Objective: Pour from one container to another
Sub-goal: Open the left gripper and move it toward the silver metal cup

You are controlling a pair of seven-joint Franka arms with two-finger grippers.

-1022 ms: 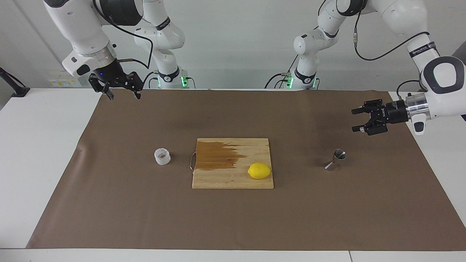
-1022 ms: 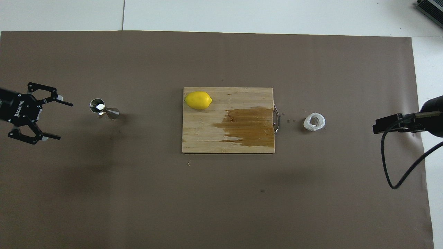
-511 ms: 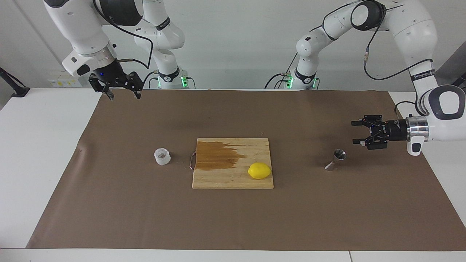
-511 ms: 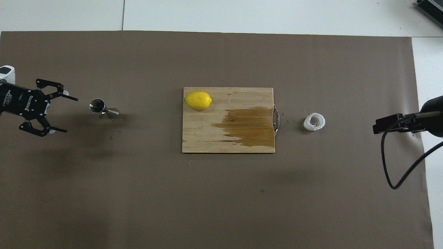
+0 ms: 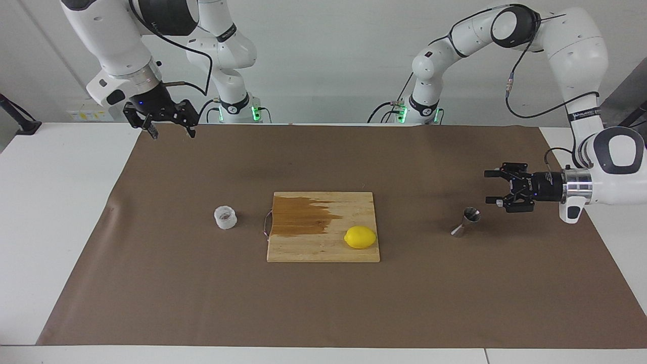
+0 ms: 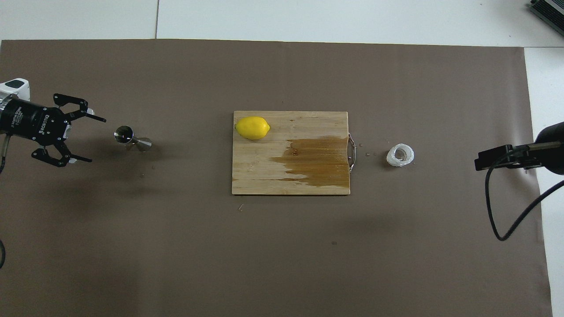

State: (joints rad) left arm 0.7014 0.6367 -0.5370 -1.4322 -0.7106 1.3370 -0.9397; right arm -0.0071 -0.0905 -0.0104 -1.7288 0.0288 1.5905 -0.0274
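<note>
A dual-arm workstation is appearing in two views, with a brown paper sheet (image 5: 323,303) covering the white tabletop (image 5: 50,202). At the middle of the facing view, a rectangular pale wooden cutting board (image 5: 323,247) with a dark wet stain and a metal handle is lying flat, and a yellow oval lemon (image 5: 360,237) is resting on its corner farther from the robots, toward the left arm's end. The small squat translucent white plastic cup (image 5: 225,217) with a ribbed rim is standing upright at centre left of the facing view, just beside the board's handle and apart from it; in the overhead view the same cup (image 6: 400,154) is appearing at centre right. The small shiny silver hourglass-shaped metal jigger (image 5: 466,222) is standing at centre right of the facing view, well apart from the board. The left hand (image 5: 491,187) is hovering horizontally just beside the jigger without touching it, fingers spread wide, at the right edge of the facing view and at the left edge of the overhead view (image 6: 88,138). The right hand (image 5: 172,132) is waiting at the upper left of the facing view, over the sheet's edge nearest the robots, fingers spread and empty.
</note>
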